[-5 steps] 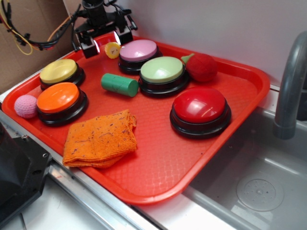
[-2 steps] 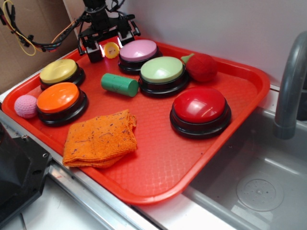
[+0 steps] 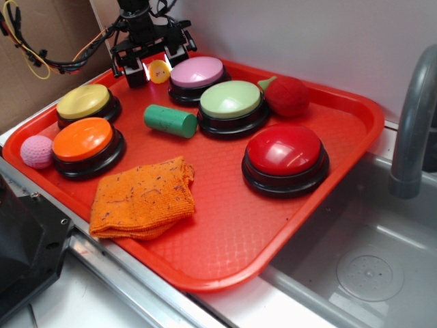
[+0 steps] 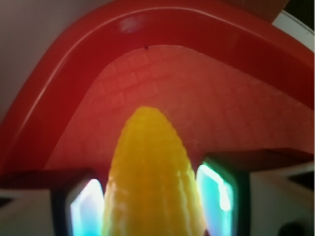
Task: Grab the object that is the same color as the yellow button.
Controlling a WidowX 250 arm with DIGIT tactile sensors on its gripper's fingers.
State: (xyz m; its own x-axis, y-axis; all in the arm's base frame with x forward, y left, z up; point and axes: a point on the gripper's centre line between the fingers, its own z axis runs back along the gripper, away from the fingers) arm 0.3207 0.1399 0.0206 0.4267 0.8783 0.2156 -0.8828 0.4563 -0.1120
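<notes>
The small yellow toy piece (image 3: 159, 71) lies at the back left of the red tray (image 3: 225, 270), beside the pink button (image 3: 196, 71). My gripper (image 3: 158, 67) stands over it with a finger on each side, shut on it. In the wrist view the yellow piece (image 4: 150, 167) fills the gap between the two lit pads (image 4: 83, 209), close against both, with the tray's corner rim (image 4: 98, 54) beyond. My gripper (image 4: 152, 201) holds it low, at the tray floor. The yellow button (image 3: 83, 100) sits at the left of the tray, apart from the gripper.
On the tray are an orange button (image 3: 82, 139), a light green button (image 3: 231, 99), a red button (image 3: 284, 149), a green cylinder (image 3: 169, 120), a red toy fruit (image 3: 287, 96), a pink knitted ball (image 3: 36, 151) and an orange cloth (image 3: 143, 197). A sink (image 3: 362, 260) with a faucet (image 3: 410, 123) lies to the right.
My gripper has moved down slightly over the yellow piece and its fingers have closed in around it. The piece has shifted slightly with them.
</notes>
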